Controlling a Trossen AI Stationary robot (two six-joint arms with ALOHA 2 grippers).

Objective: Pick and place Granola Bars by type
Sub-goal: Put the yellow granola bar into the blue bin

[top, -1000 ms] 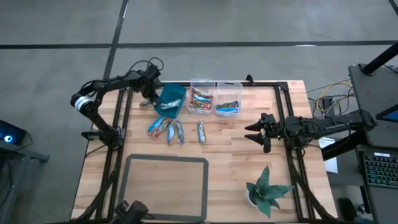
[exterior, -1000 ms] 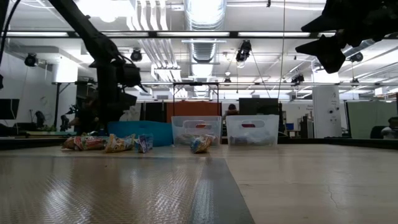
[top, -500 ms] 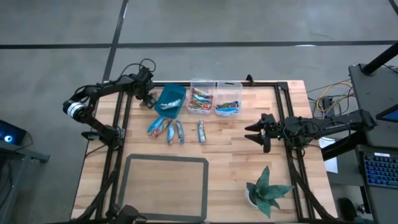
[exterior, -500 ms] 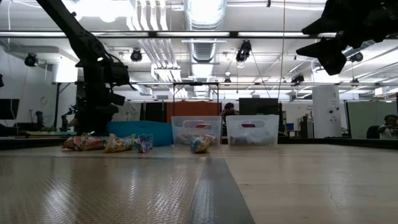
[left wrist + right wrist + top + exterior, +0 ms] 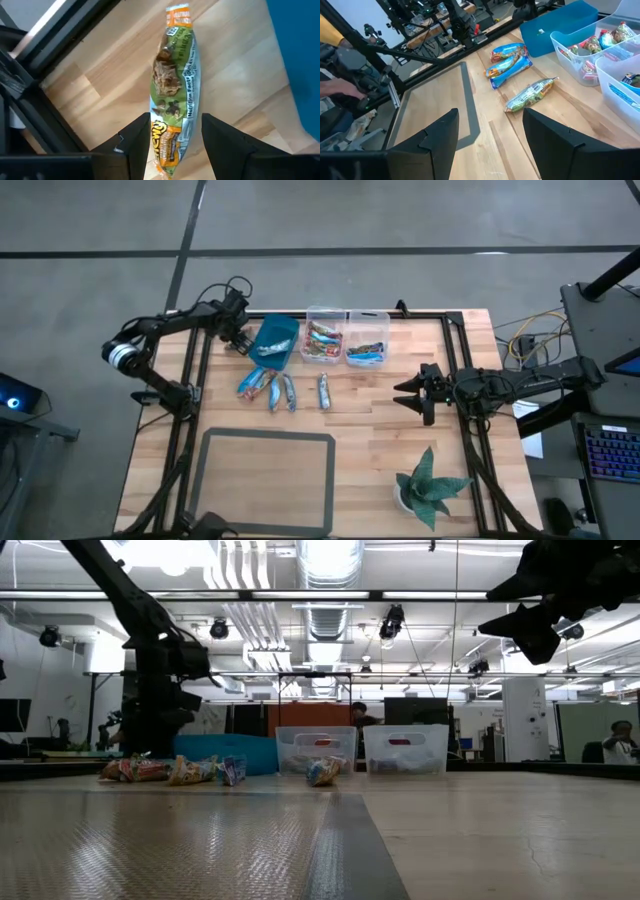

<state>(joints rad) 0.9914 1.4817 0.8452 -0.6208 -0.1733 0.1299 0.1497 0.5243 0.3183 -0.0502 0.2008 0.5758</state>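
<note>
A greenish-silver granola bar [image 5: 175,85] lies flat on the wood just left of the teal bin [image 5: 275,340], at the table's far left. My left gripper [image 5: 238,340] points steeply down over it, open, one finger on each side of the bar's orange-printed near end [image 5: 167,145]. Several more bars [image 5: 272,388] lie loose in front of the bins, blue ones [image 5: 509,59] and a greenish one [image 5: 530,94]. My right gripper [image 5: 408,393] hangs open above the table's right side with nothing between its fingers. My left gripper straddles the bar's near end from above with its fingers [image 5: 135,145] across the bar. I cannot tell whether they touch the wrapper. The bar rests full length on the table.
Two clear bins [image 5: 323,338] [image 5: 366,340] with bars inside stand right of the teal bin, which holds one silvery bar. A grey-framed mat [image 5: 267,480] covers the near middle. A potted plant [image 5: 430,485] stands near right. Black frame rails [image 5: 30,75] run close beside the bar.
My left gripper has gone from the teal bin's left wall toward the table's left edge, rolling slightly; it now stands over the bar on the wood. The bar has not moved.
</note>
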